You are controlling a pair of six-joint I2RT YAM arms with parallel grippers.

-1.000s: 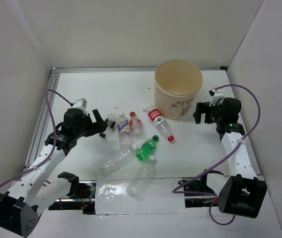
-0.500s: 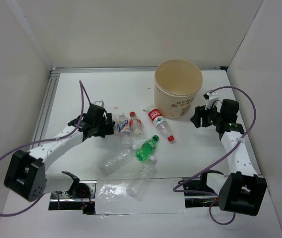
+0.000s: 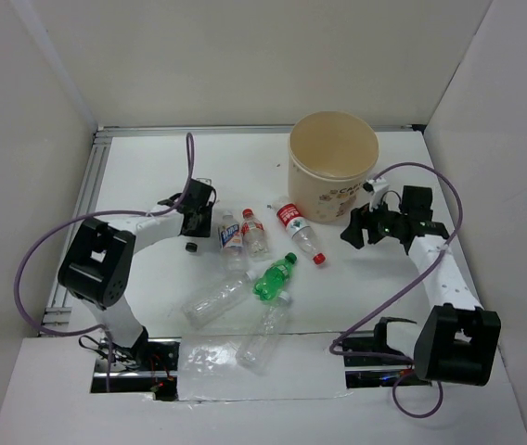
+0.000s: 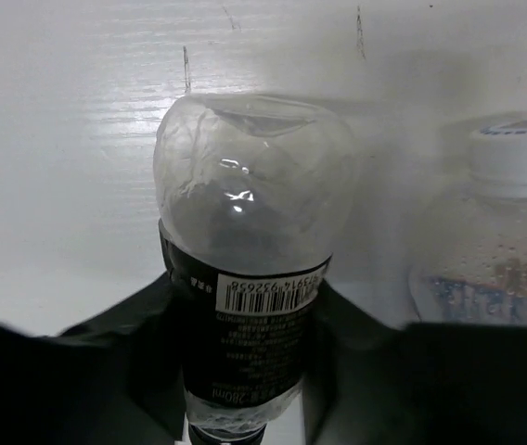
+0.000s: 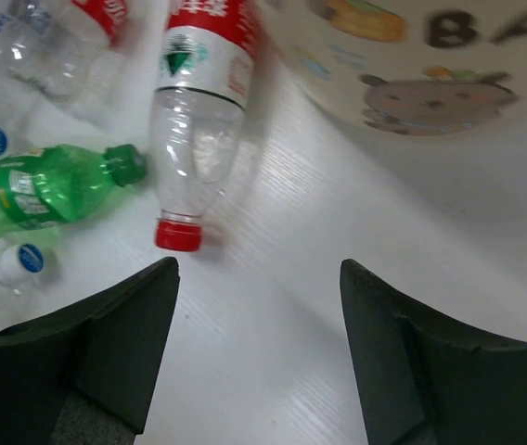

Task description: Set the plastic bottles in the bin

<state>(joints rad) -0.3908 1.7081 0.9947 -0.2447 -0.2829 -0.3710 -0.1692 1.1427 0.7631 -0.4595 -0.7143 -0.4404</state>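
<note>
In the left wrist view a clear bottle with a black label (image 4: 245, 306) lies between the fingers of my left gripper (image 4: 245, 289), which is shut on it. From above, that gripper (image 3: 196, 215) covers most of the bottle and only its black cap (image 3: 190, 247) shows. A blue-labelled, white-capped bottle (image 3: 231, 237) (image 4: 514, 232) lies just right of it. My right gripper (image 3: 353, 232) (image 5: 259, 269) hangs open and empty beside the tan bin (image 3: 333, 190) (image 5: 430, 83), a little right of the red-capped bottle (image 3: 299, 227) (image 5: 199, 102). A green bottle (image 3: 273, 278) (image 5: 50, 185) lies nearer the front.
A small red-labelled bottle (image 3: 255, 232) lies by the blue-labelled one. Two clear bottles (image 3: 215, 298) (image 3: 263, 338) rest near the table's front edge, by a crumpled clear sheet (image 3: 210, 357). White walls close in the table on three sides.
My left arm has swung forward and to the right to the bottles, and its gripper has closed on the black-labelled one. My right gripper has moved left towards the red-capped bottle.
</note>
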